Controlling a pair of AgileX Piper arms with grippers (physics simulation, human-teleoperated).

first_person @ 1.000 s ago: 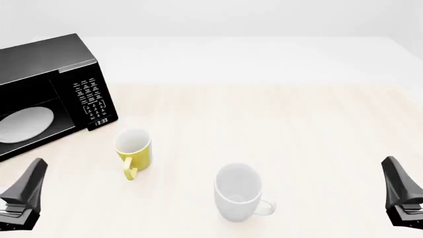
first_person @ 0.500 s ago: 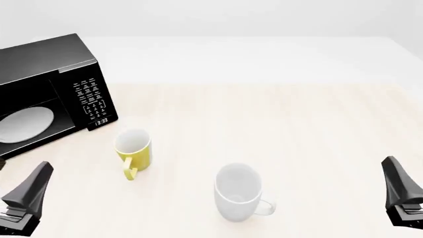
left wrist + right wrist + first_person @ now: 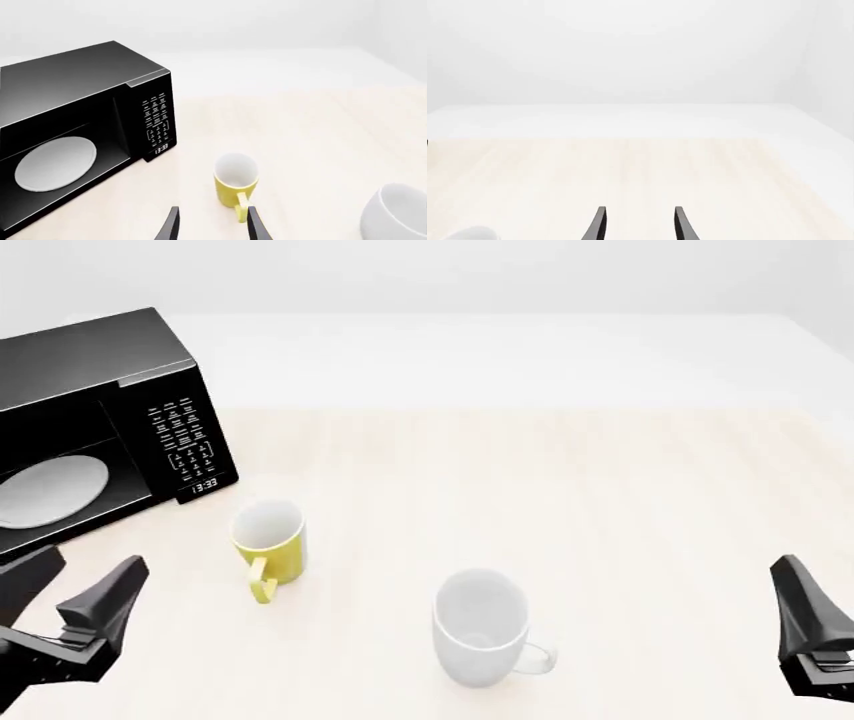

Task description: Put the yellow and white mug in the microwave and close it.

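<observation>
The yellow mug (image 3: 270,540) is standing upright just beside the keypad corner of the open microwave (image 3: 100,430), handle turned toward the arms. The left gripper (image 3: 209,225) is being held open and empty; the right gripper (image 3: 636,223) likewise. A hurried grasp is judged liable to tip the mug or nudge the white mug (image 3: 483,628).

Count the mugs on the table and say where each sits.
2. The yellow and white mug stands near the microwave; the all-white mug stands nearer the arms, to its right.

Left claw (image 3: 100,615) and right claw (image 3: 801,625), both parted, empty.
</observation>
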